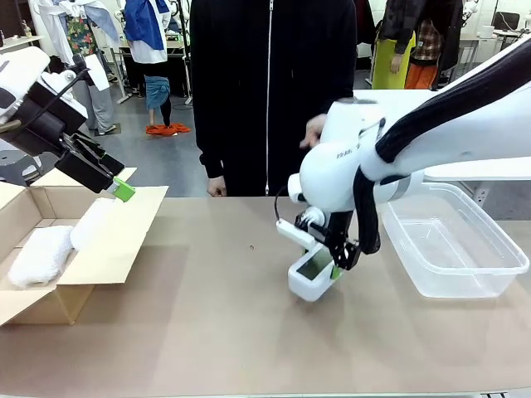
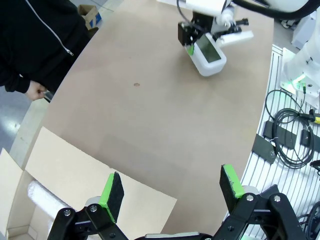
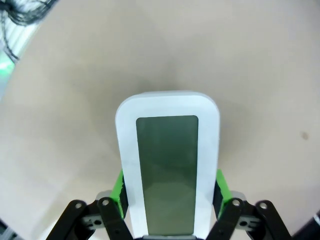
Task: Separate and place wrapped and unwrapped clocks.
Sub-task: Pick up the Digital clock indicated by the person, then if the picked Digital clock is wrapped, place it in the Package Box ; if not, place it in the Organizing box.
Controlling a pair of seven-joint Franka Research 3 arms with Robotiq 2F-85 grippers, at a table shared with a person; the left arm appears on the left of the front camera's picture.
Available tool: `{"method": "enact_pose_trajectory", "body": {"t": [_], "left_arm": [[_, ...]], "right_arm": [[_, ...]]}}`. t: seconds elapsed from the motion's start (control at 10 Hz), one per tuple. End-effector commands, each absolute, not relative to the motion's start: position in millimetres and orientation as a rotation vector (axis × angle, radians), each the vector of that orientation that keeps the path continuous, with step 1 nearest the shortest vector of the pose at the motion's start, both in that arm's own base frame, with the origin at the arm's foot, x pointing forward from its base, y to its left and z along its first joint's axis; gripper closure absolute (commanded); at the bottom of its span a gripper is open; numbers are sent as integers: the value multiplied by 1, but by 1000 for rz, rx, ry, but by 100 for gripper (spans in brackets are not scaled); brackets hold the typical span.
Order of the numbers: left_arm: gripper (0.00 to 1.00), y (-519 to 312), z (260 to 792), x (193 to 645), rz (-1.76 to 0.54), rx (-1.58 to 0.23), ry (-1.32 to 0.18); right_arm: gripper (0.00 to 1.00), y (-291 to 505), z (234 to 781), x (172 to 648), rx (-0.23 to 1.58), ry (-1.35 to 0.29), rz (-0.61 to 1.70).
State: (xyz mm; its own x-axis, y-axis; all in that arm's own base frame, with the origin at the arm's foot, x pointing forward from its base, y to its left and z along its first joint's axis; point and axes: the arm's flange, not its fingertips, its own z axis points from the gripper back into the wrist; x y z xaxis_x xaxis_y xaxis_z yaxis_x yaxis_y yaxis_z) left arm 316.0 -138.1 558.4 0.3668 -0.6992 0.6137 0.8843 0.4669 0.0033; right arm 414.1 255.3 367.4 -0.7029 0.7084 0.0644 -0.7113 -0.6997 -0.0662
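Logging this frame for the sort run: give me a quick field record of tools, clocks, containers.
right tool: shut on the bare clock, pads on its two long sides
bare clock: held just above the table mid-right, screen up
left tool: open, nothing held, over the box flap
wrapped clocks: two, both in the box; one at left, one beside it
box: cardboard, open, robot's left side
tub: clear plastic, nothing in it, robot's right side
person: standing at the far edge, hands off the table
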Motion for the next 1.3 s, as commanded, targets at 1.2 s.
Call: {"method": "enact_pose_trajectory", "body": {"t": [1.2], "left_arm": [[0,-137,560,316,-1050,-354,-593]], "right_arm": [[69,239,474,382,-52,-258,2213]]}}
